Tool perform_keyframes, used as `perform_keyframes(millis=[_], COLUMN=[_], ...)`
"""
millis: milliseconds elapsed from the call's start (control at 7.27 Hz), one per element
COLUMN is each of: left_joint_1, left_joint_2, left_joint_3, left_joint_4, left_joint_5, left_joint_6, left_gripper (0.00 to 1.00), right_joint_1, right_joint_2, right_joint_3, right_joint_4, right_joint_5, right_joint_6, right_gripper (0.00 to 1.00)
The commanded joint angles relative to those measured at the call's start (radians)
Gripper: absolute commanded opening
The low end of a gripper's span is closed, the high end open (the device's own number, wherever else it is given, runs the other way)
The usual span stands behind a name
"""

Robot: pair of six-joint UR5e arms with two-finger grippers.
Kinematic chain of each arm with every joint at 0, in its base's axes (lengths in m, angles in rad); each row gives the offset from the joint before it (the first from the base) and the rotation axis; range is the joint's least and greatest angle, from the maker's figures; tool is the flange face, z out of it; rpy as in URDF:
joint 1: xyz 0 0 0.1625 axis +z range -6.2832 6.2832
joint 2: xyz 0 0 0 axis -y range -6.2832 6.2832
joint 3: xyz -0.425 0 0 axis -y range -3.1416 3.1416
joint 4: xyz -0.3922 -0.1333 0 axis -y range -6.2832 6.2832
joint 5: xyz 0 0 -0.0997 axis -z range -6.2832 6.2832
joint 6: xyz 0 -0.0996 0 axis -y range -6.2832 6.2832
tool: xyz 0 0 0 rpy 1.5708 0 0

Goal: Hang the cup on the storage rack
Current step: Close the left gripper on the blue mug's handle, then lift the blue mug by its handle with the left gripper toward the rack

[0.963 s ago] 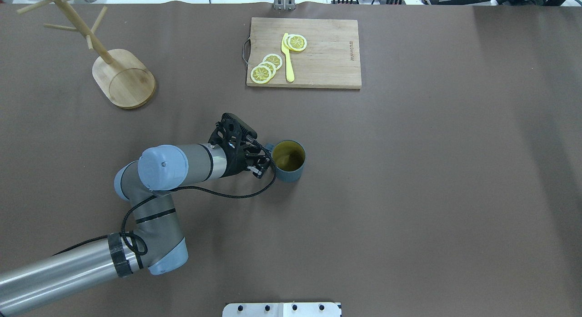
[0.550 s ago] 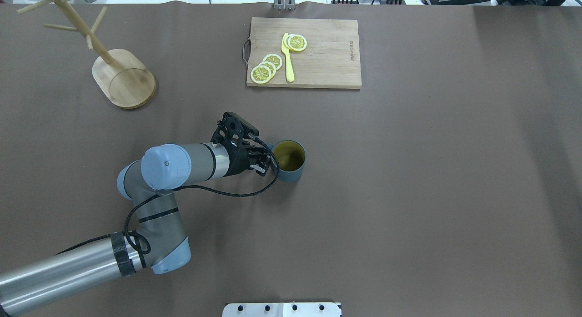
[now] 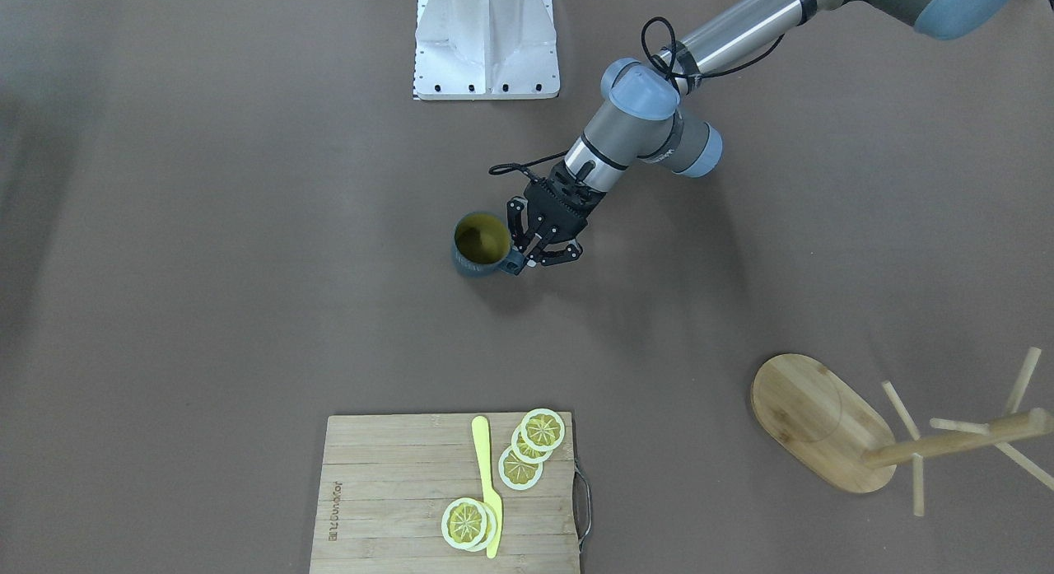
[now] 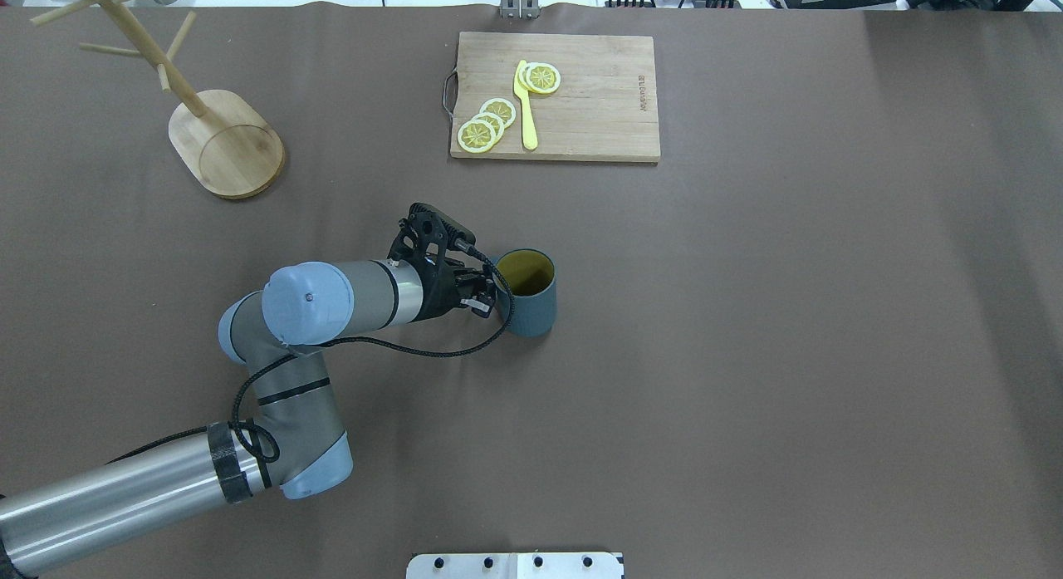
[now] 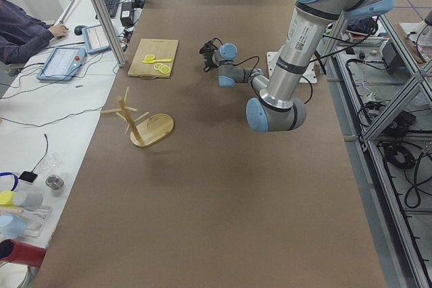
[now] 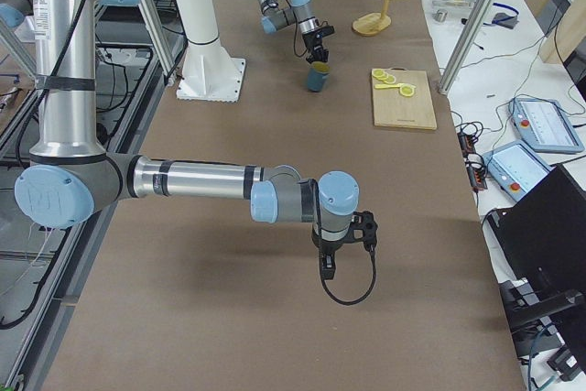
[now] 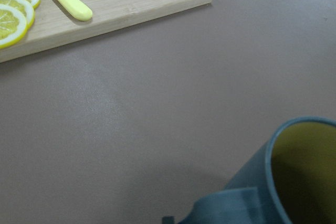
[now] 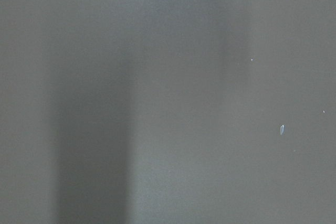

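The slate-blue cup point(image 4: 530, 303) with a yellow-olive inside is at mid table, and its side shows tall in the overhead view. My left gripper point(image 4: 492, 293) is at its left side, shut on the handle. In the front-facing view the cup point(image 3: 479, 243) sits just left of that gripper point(image 3: 525, 261). The left wrist view shows the cup's rim and handle point(image 7: 273, 187) close up. The storage rack point(image 4: 226, 143) stands far back left, apart from the cup. My right gripper point(image 6: 328, 265) hovers low over the near table in the exterior right view; I cannot tell if it is open or shut.
A wooden cutting board point(image 4: 598, 105) lies at the back centre with lemon slices point(image 4: 486, 124) and a yellow knife point(image 4: 526, 105). The white robot base plate point(image 4: 515, 565) is at the front edge. A person sits at a desk point(image 5: 27, 32) beyond the table.
The left gripper's fingers have drawn together on the cup's handle. The cup's rim has shifted a little and more of its side shows, as if lifted or tipped.
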Motion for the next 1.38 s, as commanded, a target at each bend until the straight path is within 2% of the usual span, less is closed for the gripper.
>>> perform_keyframes(millis=[0, 550, 688, 825, 1100, 1238], left_joint_1=[-0.004, -0.078, -0.128, -0.202, -0.288, -0.344], left_joint_2=[0.003, 0.007, 0.023, 0.043, 0.105, 0.107], left_joint_3=[-0.002, -0.03, -0.064, -0.067, -0.082, -0.088], left_joint_4=[-0.032, -0.078, -0.074, -0.078, -0.077, -0.081], left_joint_5=[-0.001, -0.013, -0.078, -0.211, -0.272, -0.392], left_joint_6=[-0.086, -0.246, -0.317, -0.367, -0.408, -0.55], left_gripper=[0.0, 0.0, 0.0, 0.0, 0.0, 0.0], right_joint_1=[0.001, 0.001, 0.0, 0.0, 0.0, 0.0], right_joint_2=[0.0, -0.02, -0.028, -0.043, -0.046, -0.043], right_joint_3=[0.0, 0.002, 0.002, 0.0, 0.003, 0.003], right_joint_4=[0.001, 0.003, 0.029, 0.052, 0.072, 0.07], right_joint_5=[-0.002, -0.011, -0.009, -0.012, -0.044, -0.044], right_joint_6=[-0.002, -0.003, -0.003, -0.003, -0.003, -0.003], right_gripper=[1.0, 1.0, 1.0, 1.0, 1.0, 1.0])
